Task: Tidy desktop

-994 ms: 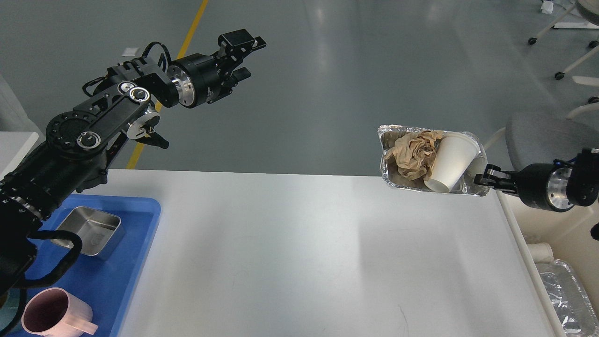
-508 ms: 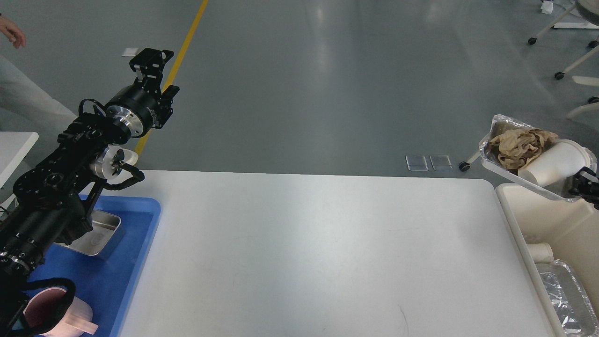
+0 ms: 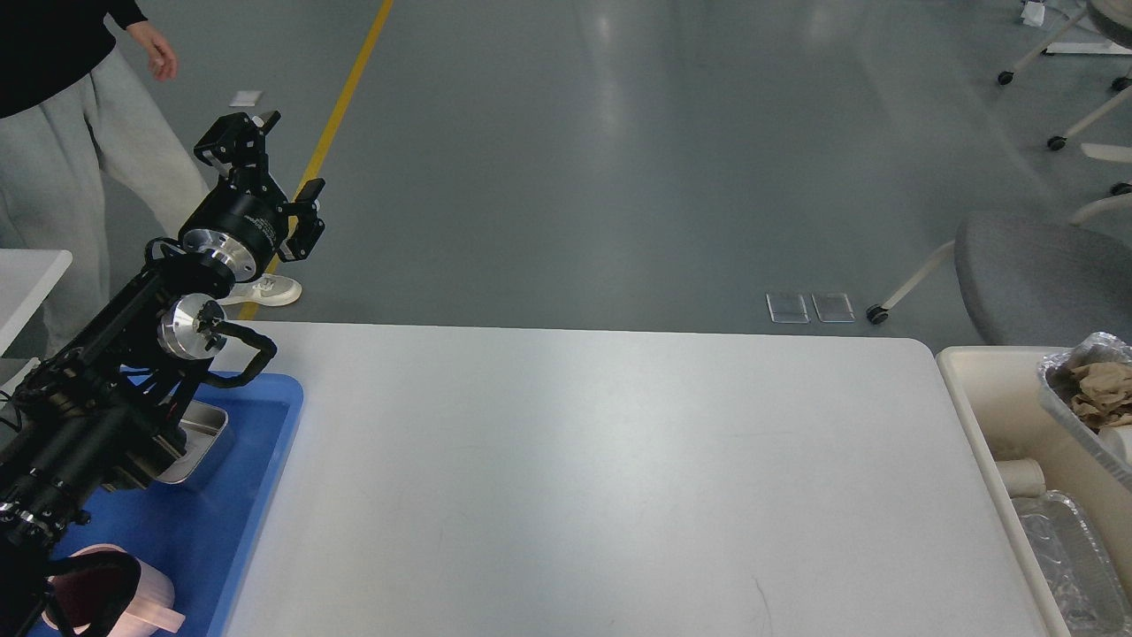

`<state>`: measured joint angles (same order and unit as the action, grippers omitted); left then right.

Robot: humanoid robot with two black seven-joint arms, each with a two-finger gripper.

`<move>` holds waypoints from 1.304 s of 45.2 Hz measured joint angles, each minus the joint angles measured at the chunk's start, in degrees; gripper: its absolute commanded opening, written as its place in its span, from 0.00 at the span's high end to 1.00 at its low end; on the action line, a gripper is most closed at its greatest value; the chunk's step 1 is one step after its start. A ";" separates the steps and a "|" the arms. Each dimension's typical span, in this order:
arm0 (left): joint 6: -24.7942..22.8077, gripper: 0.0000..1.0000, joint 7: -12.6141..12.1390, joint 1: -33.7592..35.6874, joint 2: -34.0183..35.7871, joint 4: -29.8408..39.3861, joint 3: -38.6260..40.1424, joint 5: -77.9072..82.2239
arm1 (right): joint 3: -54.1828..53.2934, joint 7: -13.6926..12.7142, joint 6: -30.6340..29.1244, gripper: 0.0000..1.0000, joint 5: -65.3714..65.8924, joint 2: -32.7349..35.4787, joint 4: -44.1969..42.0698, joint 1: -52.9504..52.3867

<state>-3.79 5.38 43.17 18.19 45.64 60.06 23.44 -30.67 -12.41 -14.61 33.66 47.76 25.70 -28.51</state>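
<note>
Across the middle of the head view the desktop (image 3: 584, 478) is seen, a wide white surface with rounded far corners and a faint dark scratch near its 6 o'clock edge. At 9 o'clock a blue tray (image 3: 239, 522) lies on the surface; a shallow steel dish (image 3: 199, 438) is set in it, partly covered by the left arm, and a pink mug (image 3: 133, 602) is seen at the tray's 7 o'clock corner. The left tool (image 3: 265, 159) is held raised at roughly 10 o'clock, off the surface and above the floor beyond the far edge; its two fingers are seen spread apart with nothing between them. The right tool is not visible in the frame. At 3 o'clock a cream bin (image 3: 968, 398) stands just beside the edge of the surface. A foil tray (image 3: 1074, 407) holding crumpled brown paper (image 3: 1101, 389) is seen at the right border of the view, over the bin; what supports it cannot be told. A second foil tray (image 3: 1066, 557) and a white cup (image 3: 1021, 478) lie lower in the bin. Beyond the surface a grey chair seat (image 3: 1044, 274) is recorded at 2 o'clock, and a person in grey trousers (image 3: 80, 159) stands at 11 o'clock beside a yellow floor line (image 3: 354, 80).
</note>
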 measured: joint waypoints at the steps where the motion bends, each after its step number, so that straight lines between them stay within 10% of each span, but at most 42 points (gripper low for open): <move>1: 0.00 0.08 0.19 -0.08 0.00 -0.21 -0.01 -0.19 | 0.00 0.01 0.03 1.00 -0.49 -0.30 -0.47 0.36; 8: 0.24 0.07 1.11 -0.37 0.00 -1.72 0.00 -0.55 | 0.00 0.01 0.15 1.00 -4.19 -2.14 -2.56 2.58; 27: 0.45 0.05 1.81 -1.05 0.84 -2.92 1.44 -4.75 | -2.51 -0.03 2.72 0.22 -7.32 -6.39 -8.20 3.46; 59: 0.36 0.04 1.75 -1.48 1.69 -4.18 1.55 -7.69 | -16.05 -0.07 7.74 0.19 -7.38 -9.29 -8.16 0.43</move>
<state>-3.43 7.12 41.69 19.87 41.46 61.62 15.75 -46.72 -12.48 -6.87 26.28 38.47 17.54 -28.08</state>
